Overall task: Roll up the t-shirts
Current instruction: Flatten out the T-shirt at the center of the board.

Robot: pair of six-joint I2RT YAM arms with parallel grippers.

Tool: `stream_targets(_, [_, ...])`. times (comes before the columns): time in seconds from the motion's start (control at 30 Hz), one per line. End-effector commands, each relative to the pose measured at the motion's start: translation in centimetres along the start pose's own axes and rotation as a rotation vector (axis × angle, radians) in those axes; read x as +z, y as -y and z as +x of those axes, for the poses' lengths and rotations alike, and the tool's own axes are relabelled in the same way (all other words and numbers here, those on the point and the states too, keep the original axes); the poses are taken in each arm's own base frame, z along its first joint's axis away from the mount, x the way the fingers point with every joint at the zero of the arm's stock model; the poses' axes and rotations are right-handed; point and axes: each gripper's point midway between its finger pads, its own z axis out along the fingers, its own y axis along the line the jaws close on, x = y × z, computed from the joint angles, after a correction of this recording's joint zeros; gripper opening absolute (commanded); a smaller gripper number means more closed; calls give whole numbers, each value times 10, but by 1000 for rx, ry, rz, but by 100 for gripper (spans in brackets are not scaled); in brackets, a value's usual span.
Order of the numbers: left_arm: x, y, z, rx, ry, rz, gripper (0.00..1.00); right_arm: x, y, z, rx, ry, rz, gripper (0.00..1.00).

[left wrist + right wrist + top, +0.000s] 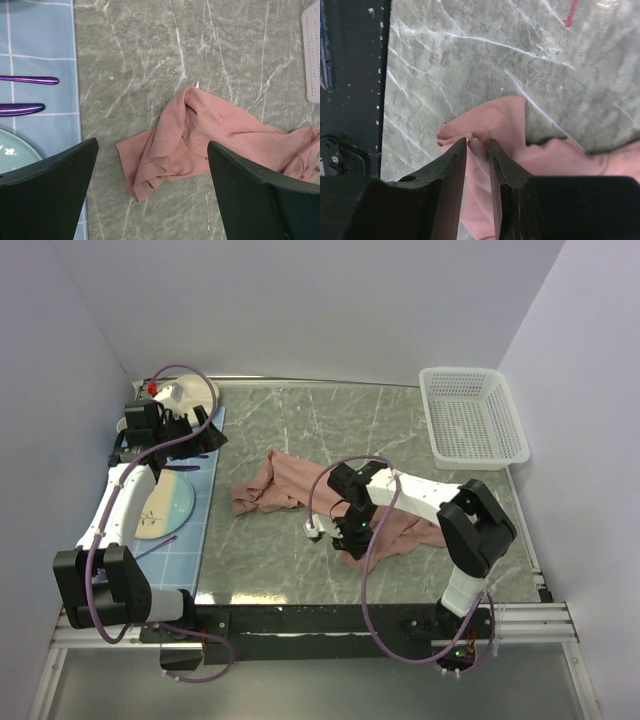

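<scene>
Right jaws stand narrow astride a fold of the crumpled shirt (285, 480) on the counter (400, 430); whether they pinch it is unclear. Left jaws hang wide, released. Flattening seems in hand; next calls for a sure corner grip.

mat (205, 512): left edge of desk (400, 430)
plate (172, 506): on mat, near half
t-shirt (290, 483): on desk, centre, right of mat
basket (472, 418): far right corner, behind t-shirt

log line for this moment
left end effector open, empty | right end effector jaws narrow at crumpled dusty-pink cotton t-shirt | unrolled
</scene>
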Motion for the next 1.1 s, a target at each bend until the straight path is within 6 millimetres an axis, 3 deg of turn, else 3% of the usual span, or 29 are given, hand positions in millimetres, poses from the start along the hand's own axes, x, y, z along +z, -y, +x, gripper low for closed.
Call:
stream_targets(0.0, [-5, 8, -14, 28, 57, 29, 98, -13, -13, -4, -25, 11, 17, 32])
stream_targets(0.2, [-6, 8, -14, 29, 63, 29, 98, -1, -7, 10, -19, -31, 33, 33])
stream_targets(0.57, [-12, 3, -13, 24, 71, 13, 98, 3, 10, 8, -54, -41, 47, 36])
stream_targets(0.8, [-13, 2, -14, 14, 77, 13, 98, 1, 7, 11, -80, -60, 21, 41])
stream_targets(1.07, [-14, 0, -13, 9, 75, 9, 98, 4, 11, 6, -77, -45, 6, 23])
